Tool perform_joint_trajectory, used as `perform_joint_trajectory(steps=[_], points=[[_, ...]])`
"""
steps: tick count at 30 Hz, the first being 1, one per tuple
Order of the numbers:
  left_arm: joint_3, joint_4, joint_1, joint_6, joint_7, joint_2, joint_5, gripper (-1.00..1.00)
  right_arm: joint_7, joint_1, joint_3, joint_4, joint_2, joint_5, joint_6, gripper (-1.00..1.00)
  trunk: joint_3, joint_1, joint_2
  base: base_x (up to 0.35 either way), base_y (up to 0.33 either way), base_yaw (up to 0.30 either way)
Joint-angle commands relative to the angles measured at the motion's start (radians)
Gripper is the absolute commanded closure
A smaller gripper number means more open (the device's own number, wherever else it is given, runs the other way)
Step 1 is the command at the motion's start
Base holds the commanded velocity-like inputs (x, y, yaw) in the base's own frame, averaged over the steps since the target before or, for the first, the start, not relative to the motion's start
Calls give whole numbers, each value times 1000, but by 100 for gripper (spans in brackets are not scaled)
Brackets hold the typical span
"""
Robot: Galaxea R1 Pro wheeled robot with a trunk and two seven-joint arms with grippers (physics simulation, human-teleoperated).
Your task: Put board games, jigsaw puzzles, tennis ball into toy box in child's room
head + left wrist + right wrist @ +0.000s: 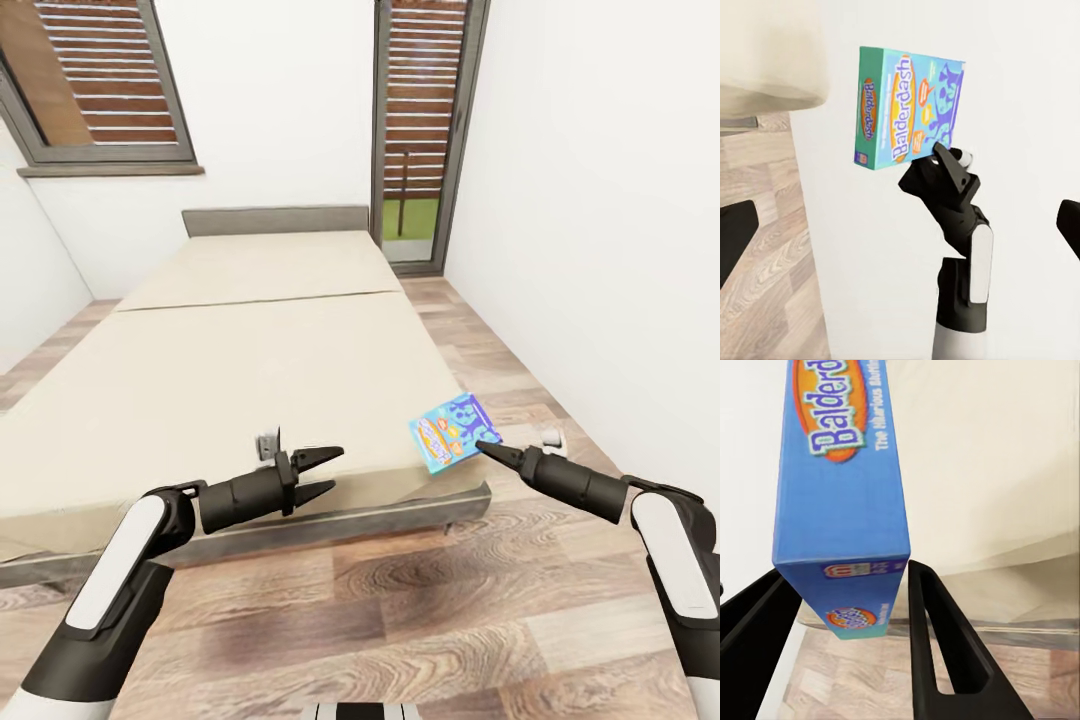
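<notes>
Right gripper (487,447) pinches a blue board game (453,431) by its lower edge, lifted off the bed's (250,350) near right corner.
Flat glossy card box, held on edge and tilted, long axis rising away from the fingers. Left gripper (322,473) hangs spread and empty, well apart, over the smooth cream mattress; wood-grain floor (400,620) below.

Both arms reach forward, elbows bent: the left pincer (318,473) gapes with nothing between its fingers, while the right pincer (487,447) clamps a board game (452,431) by its lower edge.
</notes>
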Motion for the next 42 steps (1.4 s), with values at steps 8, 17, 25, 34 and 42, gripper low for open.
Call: perform_joint_trajectory(steps=[8,17,25,34,42], points=[[-20,-1,14,0,29,-11,1,-100,8,4,-9,-16,-24,18,5,100,12,0,0,0,0,0],[-22,-1,42,0,39,-7,-3,-100,6,4,1,-20,-29,22,5,100,27,0,0,0,0,0],[-6,0,60,0,35,16,-7,-100,6,5,4,-21,-30,23,5,100,59,-2,1,0,0,0],[45,0,103,1,29,30,-8,-100,6,6,-1,-23,-32,25,5,100,108,-6,3,0,0,0],[54,-1,196,2,-13,23,-9,-100,5,7,4,-31,-29,25,5,100,148,-30,45,0,0,0]])
